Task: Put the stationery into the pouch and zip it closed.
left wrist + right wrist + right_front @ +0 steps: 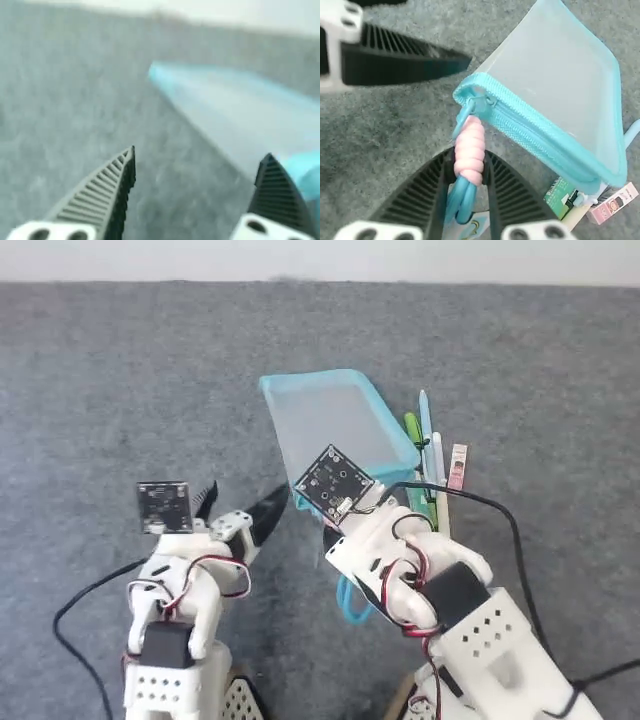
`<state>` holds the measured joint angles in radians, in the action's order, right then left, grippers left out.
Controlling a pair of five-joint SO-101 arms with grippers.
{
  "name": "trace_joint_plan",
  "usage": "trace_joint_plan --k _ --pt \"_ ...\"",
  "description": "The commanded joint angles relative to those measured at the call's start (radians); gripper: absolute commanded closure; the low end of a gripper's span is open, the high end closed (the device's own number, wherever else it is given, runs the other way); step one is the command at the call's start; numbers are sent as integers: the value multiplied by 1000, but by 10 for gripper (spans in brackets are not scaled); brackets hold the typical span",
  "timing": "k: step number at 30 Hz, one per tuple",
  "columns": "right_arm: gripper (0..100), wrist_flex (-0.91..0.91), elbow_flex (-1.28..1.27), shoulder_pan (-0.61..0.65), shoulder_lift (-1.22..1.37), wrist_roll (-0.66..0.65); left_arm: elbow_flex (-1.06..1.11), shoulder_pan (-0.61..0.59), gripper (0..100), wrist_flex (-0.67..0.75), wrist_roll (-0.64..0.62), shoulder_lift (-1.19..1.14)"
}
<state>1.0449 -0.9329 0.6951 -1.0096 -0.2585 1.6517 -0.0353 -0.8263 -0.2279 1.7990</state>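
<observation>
- Grips pink pull in right gripper, at pouch corner.
- Holds left gripper wide near pouch, gripping nothing.
- Risks dragging unpinned pouch onto pens alongside, zip not running.

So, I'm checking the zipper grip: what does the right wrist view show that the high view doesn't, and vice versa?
Right wrist view: the pink zipper charm pinched in the right gripper, hooked at a corner of the teal pouch. High view: both arms and the full row of pens beside the pouch, outside it. Both: the pouch, the open left gripper near its corner, the grey mat.
</observation>
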Motion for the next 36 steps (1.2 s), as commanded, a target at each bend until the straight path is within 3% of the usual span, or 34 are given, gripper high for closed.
trace_joint_plan --k 1,7,11,16,19,22,27,32,36 --pt "992 -5 6 2 -38 9 -194 -57 640 46 130 14" --pt "992 -13 8 2 -38 11 -255 -137 711 121 173 -20" --pt "992 -4 31 2 -10 3 -380 -138 825 123 180 -281" --pt "992 84 215 2 160 -9 -745 -91 848 -95 180 -746" --pt "992 105 308 2 255 -8 -908 -51 847 -252 183 -888" --pt "992 64 308 2 278 0 -911 -40 803 -296 222 -853" --pt "992 -88 135 2 193 40 -717 0 705 -307 318 -560" --pt "992 -54 106 4 67 44 -512 104 718 -307 371 -304" --pt "992 -22 101 1 7 43 -472 112 728 -292 376 -281"
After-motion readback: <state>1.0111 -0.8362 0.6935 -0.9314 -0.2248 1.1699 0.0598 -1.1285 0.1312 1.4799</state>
